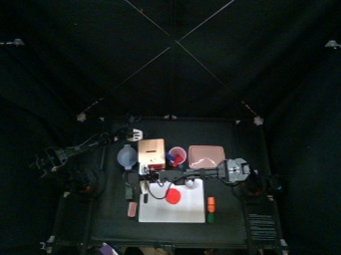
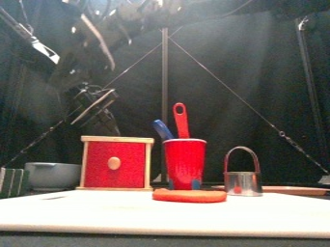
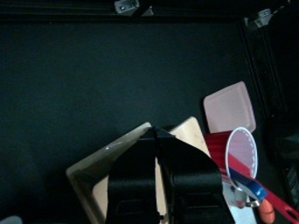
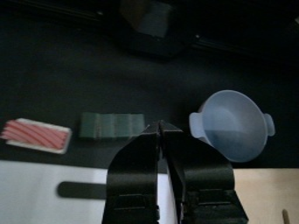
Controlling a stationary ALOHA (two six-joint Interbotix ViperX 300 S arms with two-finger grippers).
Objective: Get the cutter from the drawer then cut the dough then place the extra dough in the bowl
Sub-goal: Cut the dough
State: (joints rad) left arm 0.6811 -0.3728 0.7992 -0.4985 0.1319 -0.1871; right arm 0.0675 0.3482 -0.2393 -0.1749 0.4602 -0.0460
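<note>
The wooden box [image 2: 116, 162] stands at the back with its red drawer front closed. Beside it is the red cup [image 2: 184, 160] holding a blue and a red knife. On the white board [image 1: 177, 211] lies the red dough disc [image 2: 190, 195], and the metal cutter [image 2: 241, 174] stands upright to its right. The blue-grey bowl [image 4: 237, 122] sits left of the box. My left gripper [image 3: 156, 131] hovers above the box top [image 3: 103, 168], jaws shut on nothing. My right gripper [image 4: 156, 127] hangs over the board's left part, pointing toward the bowl, shut and empty.
The pink tray [image 1: 204, 155] lies right of the box. A green sushi roll [image 4: 114, 125] and a red-striped toy [image 4: 35, 134] rest left of the board. Small toy foods [image 1: 210, 204] sit just off the board's right side.
</note>
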